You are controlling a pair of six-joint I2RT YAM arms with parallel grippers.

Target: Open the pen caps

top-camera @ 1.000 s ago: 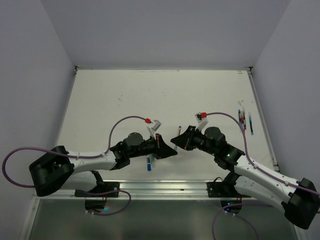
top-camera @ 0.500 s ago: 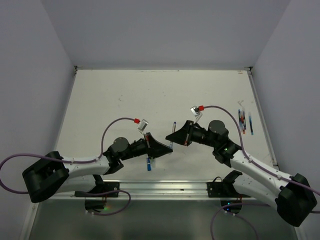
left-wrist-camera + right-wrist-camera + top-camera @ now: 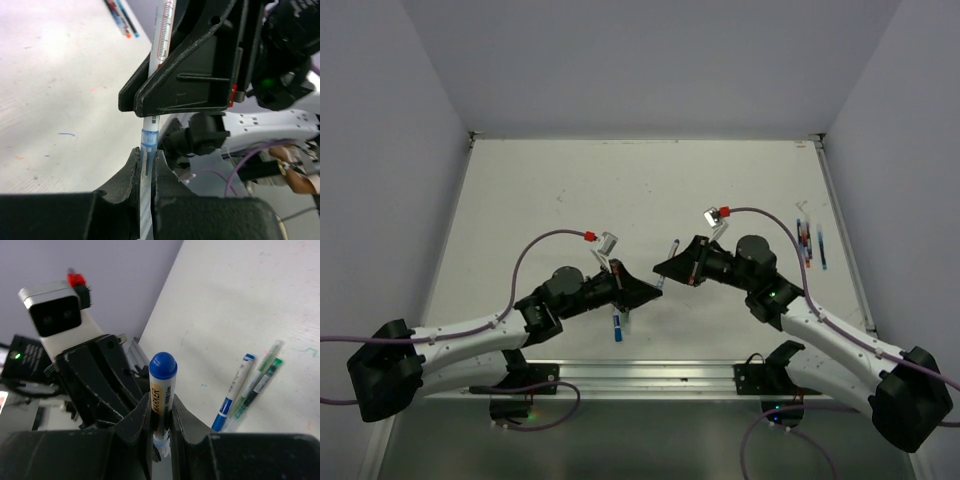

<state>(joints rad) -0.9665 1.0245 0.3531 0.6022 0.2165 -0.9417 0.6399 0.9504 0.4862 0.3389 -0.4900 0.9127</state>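
Observation:
One pen (image 3: 668, 256) is held between my two grippers above the near middle of the table. My right gripper (image 3: 665, 268) is shut on its white barrel, which has a blue end and is printed MARKER (image 3: 161, 390). My left gripper (image 3: 652, 291) is shut on the clear cap with a blue ring (image 3: 148, 145) at the pen's other end. In the left wrist view the cap still meets the barrel just below the right gripper (image 3: 145, 105). I cannot tell if it has come loose. A blue pen (image 3: 617, 328) lies on the table under the left gripper.
Several more pens (image 3: 809, 240) lie near the table's right edge and show in the left wrist view (image 3: 120, 15). A blue-and-white pen (image 3: 231, 395) and two green pens (image 3: 260, 376) lie on the table in the right wrist view. Purple cables loop off both wrists.
Both arms have shifted, the left arm's elbow swinging out to the left. The grippers have stayed tip to tip on the pen, now a little farther from the near edge.

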